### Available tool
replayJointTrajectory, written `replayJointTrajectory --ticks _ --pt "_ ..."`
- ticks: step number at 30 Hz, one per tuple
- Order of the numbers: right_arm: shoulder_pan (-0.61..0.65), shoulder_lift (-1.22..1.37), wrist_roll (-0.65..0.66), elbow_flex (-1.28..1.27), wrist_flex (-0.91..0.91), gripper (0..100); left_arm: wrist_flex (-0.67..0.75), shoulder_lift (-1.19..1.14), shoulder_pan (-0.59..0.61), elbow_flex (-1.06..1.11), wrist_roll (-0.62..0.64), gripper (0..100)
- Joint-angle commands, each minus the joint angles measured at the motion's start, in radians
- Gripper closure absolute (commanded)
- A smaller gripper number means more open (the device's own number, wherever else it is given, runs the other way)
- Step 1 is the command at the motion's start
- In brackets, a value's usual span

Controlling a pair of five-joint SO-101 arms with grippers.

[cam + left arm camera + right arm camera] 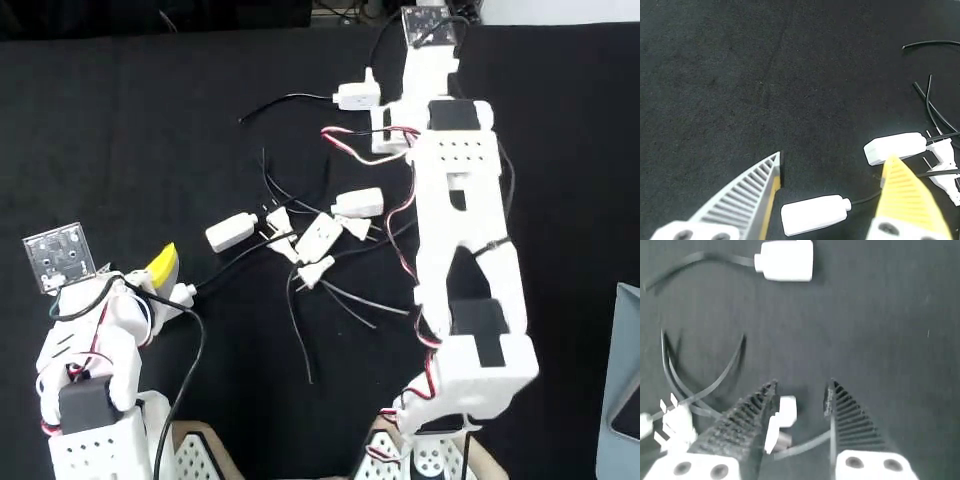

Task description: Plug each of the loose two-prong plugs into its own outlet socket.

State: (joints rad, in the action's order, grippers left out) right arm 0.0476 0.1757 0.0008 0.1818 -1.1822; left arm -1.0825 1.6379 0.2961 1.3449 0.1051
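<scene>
Your left end effector [835, 157] hangs open around a white socket [815, 214] on the bench [740, 75]; your right end effector [800, 385], jaws apart, hovers near another socket [785, 261]. Loose plugs [282, 228] lie mid-bench.

The right arm [460, 230] hides cords [385, 240] at three o'clock on the table [120, 120]. A white piece [786, 410], plug or socket unclear, sits half behind a right gripper [801, 390] finger [747, 425].

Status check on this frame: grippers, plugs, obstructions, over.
Left gripper open astride a socket, not gripping. Right gripper open, holding nothing. Several plugs mid-table, prongs bare. Black cables tangled around them.
</scene>
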Motion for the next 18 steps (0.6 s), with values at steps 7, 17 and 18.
replayJointTrajectory --ticks 7,17,18 --pt "0.017 -0.122 -0.003 0.054 -0.272 86.1 0.018 -0.002 0.007 -0.005 -0.006 68" --pt "0.186 -0.128 0.000 -0.185 -0.190 86.4 0.015 -0.002 0.007 -0.005 -0.006 68" --pt "0.192 -0.128 0.003 -0.219 -0.150 86.4 0.014 -0.002 0.007 -0.005 -0.006 68"
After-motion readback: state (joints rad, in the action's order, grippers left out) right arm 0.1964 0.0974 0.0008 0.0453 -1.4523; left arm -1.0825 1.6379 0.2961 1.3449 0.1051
